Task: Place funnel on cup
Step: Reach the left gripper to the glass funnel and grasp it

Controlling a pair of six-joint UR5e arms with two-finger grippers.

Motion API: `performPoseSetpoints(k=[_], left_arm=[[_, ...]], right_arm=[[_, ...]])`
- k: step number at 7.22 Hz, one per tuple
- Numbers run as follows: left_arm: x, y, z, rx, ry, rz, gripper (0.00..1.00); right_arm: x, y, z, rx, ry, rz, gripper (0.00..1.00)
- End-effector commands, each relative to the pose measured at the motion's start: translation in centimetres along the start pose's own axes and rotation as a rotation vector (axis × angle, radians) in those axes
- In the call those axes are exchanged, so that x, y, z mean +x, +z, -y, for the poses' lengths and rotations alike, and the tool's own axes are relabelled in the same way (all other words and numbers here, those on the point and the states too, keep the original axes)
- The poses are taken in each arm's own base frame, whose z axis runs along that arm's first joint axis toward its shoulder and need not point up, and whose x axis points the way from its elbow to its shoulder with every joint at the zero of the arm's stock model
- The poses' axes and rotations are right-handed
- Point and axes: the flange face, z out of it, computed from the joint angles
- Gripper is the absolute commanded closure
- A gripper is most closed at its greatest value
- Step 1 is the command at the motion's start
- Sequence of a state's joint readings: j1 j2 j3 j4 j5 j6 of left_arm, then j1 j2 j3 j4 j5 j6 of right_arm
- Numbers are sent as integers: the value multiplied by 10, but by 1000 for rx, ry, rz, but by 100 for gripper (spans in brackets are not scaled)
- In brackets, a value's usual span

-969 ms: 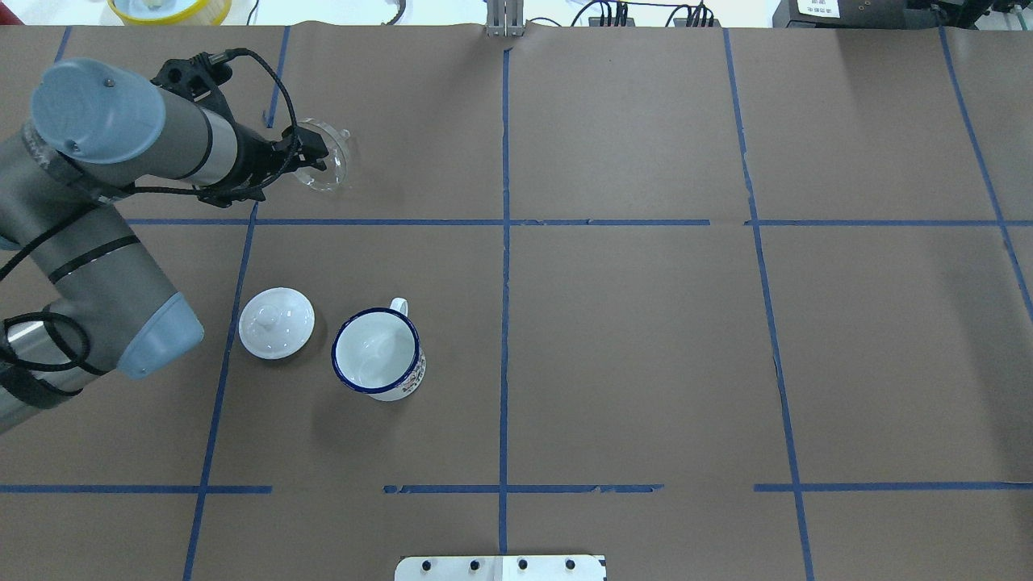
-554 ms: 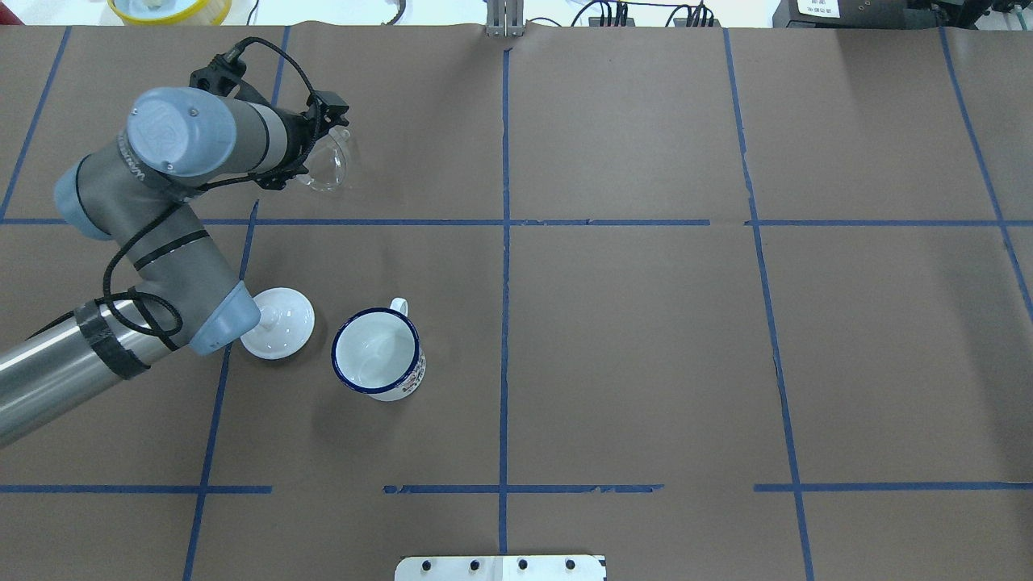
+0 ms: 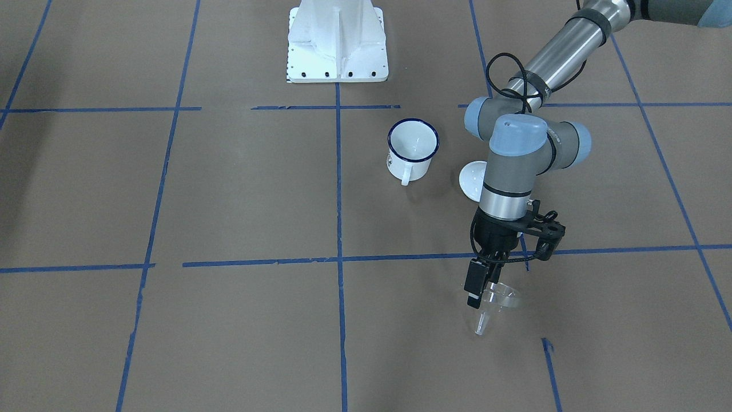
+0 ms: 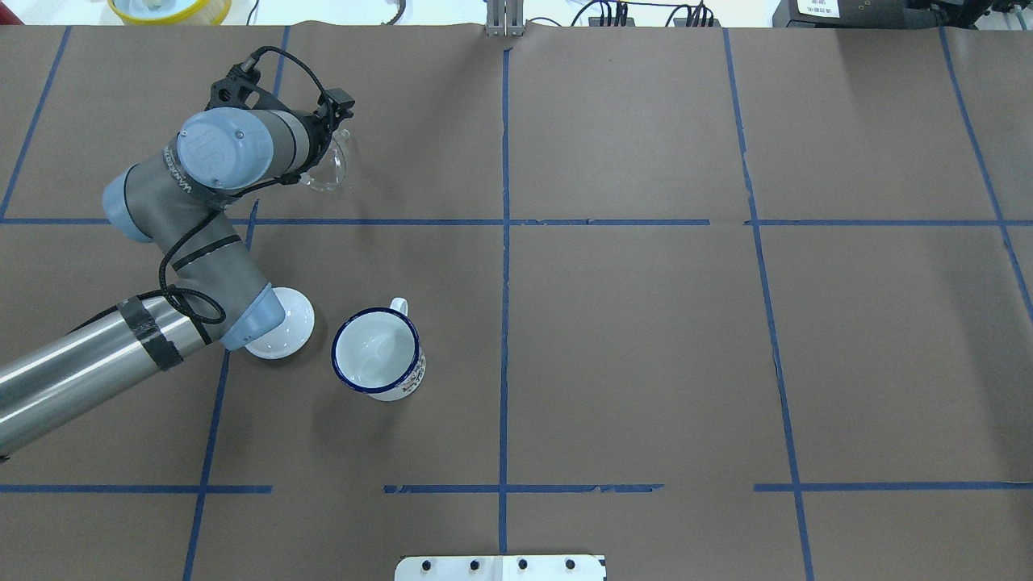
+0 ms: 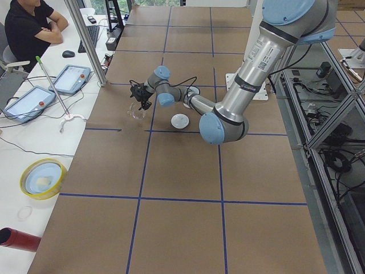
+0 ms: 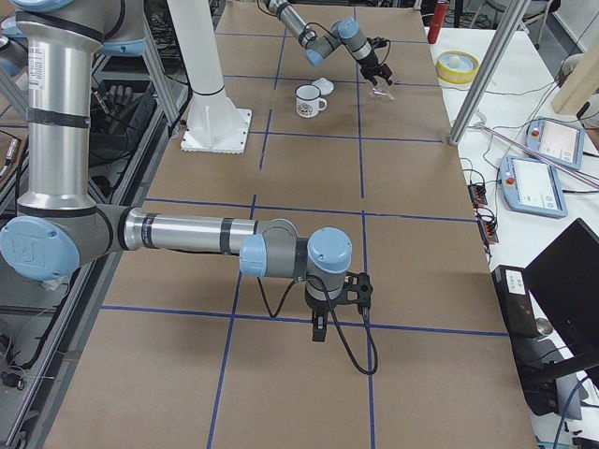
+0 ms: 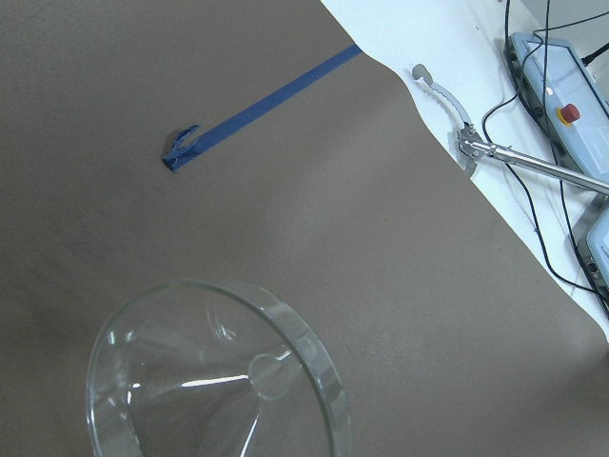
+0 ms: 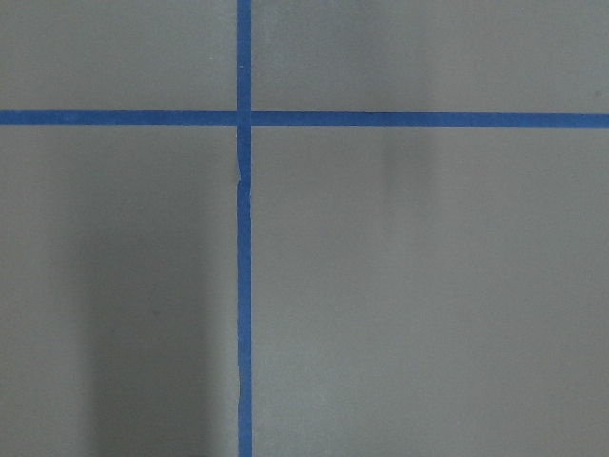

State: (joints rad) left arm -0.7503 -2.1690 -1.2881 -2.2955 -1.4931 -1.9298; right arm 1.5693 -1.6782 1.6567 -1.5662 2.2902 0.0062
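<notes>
Rotation of the wrist has turned the open left gripper toward the funnel [image 3: 497, 300], its rim not yet pinched. The cup [image 3: 413, 150] sits well apart, so the carry likely comes after the grasp.

We see a robot lab: tape-gridded desk [image 4: 646, 323], teach pendants [image 5: 71, 79], cables [image 4: 613, 14], an operator [image 5: 31, 28] alongside.

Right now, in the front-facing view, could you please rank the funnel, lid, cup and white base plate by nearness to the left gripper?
1. funnel, beside the open left gripper
2. lid, beside the arm
3. cup, view-left of the lid
4. white base plate, top edge
</notes>
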Motion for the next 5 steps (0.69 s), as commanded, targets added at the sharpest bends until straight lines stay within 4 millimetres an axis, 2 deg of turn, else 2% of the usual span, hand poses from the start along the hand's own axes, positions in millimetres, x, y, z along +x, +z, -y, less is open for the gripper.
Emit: performPoseSetpoints(k=[1, 2, 3, 4, 5], left_arm=[[-3, 9, 3, 17, 2, -21, 64], [-1, 8, 2, 16, 5, -24, 91], [4, 4, 4, 11, 6, -36, 100], [26, -18, 19, -12, -10, -111, 100], [40, -43, 35, -75, -20, -147, 100]], right_arm=[[0, 0, 0, 0, 0, 0, 0], [0, 0, 0, 0, 0, 0, 0], [0, 0, 0, 0, 0, 0, 0], [0, 0, 0, 0, 0, 0, 0], [0, 0, 0, 0, 0, 0, 0]])
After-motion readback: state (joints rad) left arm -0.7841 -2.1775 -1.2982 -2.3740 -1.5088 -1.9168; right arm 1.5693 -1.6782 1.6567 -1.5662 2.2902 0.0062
